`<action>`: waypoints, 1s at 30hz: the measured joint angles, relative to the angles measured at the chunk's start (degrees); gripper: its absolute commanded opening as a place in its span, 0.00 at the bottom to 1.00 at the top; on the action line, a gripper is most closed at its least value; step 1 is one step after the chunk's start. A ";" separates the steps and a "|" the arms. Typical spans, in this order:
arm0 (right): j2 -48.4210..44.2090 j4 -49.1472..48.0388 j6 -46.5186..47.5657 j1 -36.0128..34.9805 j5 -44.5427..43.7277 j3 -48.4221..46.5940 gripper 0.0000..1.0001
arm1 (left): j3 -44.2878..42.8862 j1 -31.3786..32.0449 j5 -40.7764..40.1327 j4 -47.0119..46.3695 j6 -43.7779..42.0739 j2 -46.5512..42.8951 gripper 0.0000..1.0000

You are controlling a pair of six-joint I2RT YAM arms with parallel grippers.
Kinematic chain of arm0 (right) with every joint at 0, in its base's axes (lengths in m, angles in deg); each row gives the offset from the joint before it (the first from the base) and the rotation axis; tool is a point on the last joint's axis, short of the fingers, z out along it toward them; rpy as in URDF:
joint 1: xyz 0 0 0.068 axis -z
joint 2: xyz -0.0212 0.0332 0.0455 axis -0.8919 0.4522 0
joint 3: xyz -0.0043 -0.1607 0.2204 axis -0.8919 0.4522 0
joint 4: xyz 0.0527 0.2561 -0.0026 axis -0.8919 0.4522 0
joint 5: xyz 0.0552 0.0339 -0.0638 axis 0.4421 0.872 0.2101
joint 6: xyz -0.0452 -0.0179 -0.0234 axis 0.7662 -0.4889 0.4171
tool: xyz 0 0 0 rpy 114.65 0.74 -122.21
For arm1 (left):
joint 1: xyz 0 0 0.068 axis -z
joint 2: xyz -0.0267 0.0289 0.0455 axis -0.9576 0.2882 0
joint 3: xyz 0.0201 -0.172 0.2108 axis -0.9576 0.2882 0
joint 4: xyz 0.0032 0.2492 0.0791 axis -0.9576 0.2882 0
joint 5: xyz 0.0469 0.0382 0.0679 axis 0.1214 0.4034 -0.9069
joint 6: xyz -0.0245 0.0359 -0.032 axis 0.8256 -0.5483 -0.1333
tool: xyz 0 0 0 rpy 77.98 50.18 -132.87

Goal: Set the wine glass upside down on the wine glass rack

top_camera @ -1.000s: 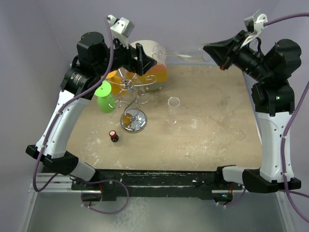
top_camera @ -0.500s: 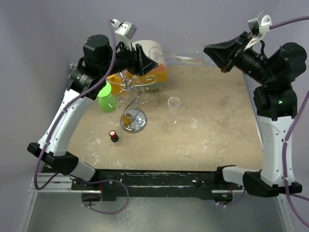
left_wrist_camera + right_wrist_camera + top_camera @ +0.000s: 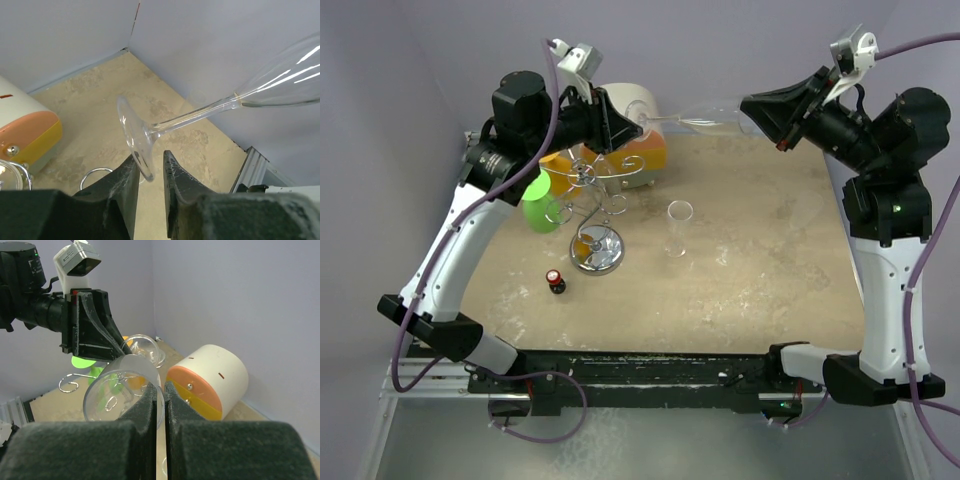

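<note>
The wine glass (image 3: 195, 115) is lying sideways in the air above the far edge of the desk (image 3: 760, 260), reaching from one arm to the other. The right pincer (image 3: 161, 390) is clamping the bowl's wall at its rim. The left pincer (image 3: 150, 162) is standing narrow around the lower edge of the glass's foot; I cannot tell whether it is actually pressing it. The wine glass rack (image 3: 597, 250) is standing on the desk towards the far left corner, below the glass and apart from it.
</note>
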 measured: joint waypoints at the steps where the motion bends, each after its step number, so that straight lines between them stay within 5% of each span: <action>1: 0.00 -0.04 -0.09 0.00 0.00 0.09 0.00 | 0.00 -0.11 -0.04 0.04 0.02 0.02 0.22; 9: -0.07 -0.85 -0.13 0.00 0.48 0.96 0.00 | 0.00 -0.94 -0.26 -0.02 1.46 0.20 0.01; 13: -0.33 -0.90 0.35 0.00 1.31 1.62 0.01 | 0.00 -1.44 -0.33 -0.11 2.67 0.20 0.00; 30: -0.90 -0.28 0.74 0.39 1.27 2.60 0.51 | -0.02 -4.92 0.02 0.66 0.66 -1.36 0.00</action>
